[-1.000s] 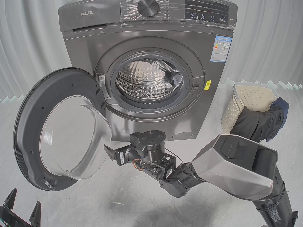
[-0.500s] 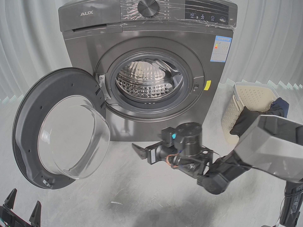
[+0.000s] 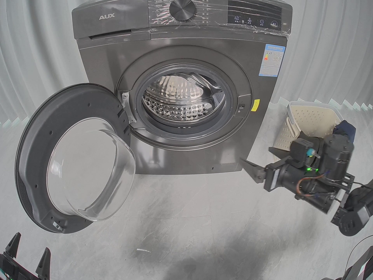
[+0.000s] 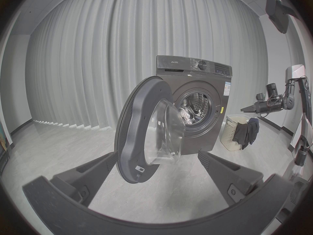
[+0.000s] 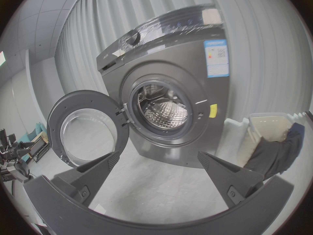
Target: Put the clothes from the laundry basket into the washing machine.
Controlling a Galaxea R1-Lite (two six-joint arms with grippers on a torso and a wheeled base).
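Observation:
The grey washing machine [image 3: 182,32] stands with its round door [image 3: 74,160] swung wide to the left and its steel drum [image 3: 182,98] bare. To its right on the floor sits a cream laundry basket [image 3: 311,117]. A dark garment [image 5: 274,154] hangs over its rim, with a blue cloth [image 3: 345,128] beside it. My right gripper [image 3: 264,162] hovers open just in front of the basket, pointing left, with nothing between its fingers. The arm covers most of the garment in the head view. My left gripper [image 3: 27,253] is low at the near left, open and holding nothing.
The open door juts out over the floor at the left of the machine. Pale grey floor [image 3: 186,222] lies bare in front of the machine. White curtains [image 3: 35,39] hang behind it.
My right arm has swung to the right, from below the machine's opening over to the basket, gripper still open. The left gripper has not moved.

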